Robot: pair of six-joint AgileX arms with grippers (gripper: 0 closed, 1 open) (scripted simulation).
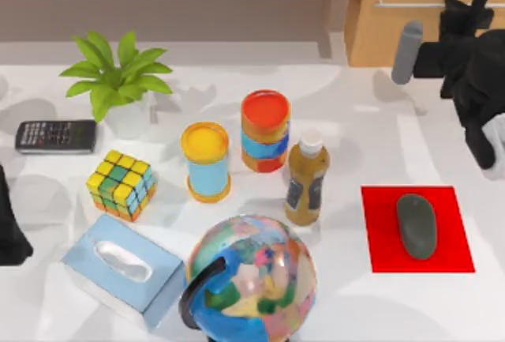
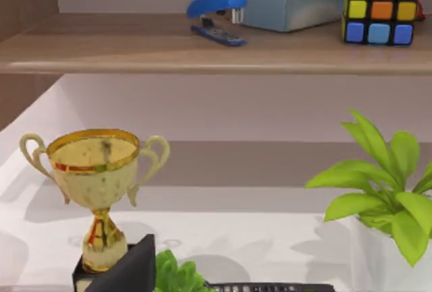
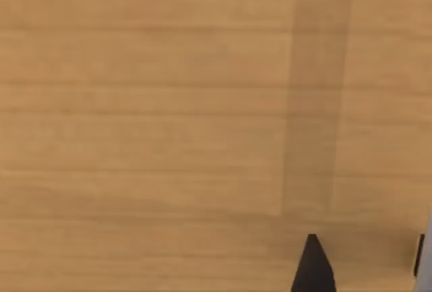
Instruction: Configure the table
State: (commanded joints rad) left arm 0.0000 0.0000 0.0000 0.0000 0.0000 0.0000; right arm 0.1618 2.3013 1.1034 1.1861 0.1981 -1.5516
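Table (image 1: 355,144) crowded. Right gripper (image 1: 465,10) at wooden cabinet (image 1: 410,34), finger state indeterminate; risk: striking cabinet face or overshooting handle (image 1: 414,2). Left arm (image 1: 9,223) parked at left edge.

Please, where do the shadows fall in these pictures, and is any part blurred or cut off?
Top view: soft grey shadows lie on the table beside the plant and bottle; the globe is cut off below. Left wrist view: the trophy casts a faint shadow. Right wrist view: a darker band crosses the wooden cabinet.
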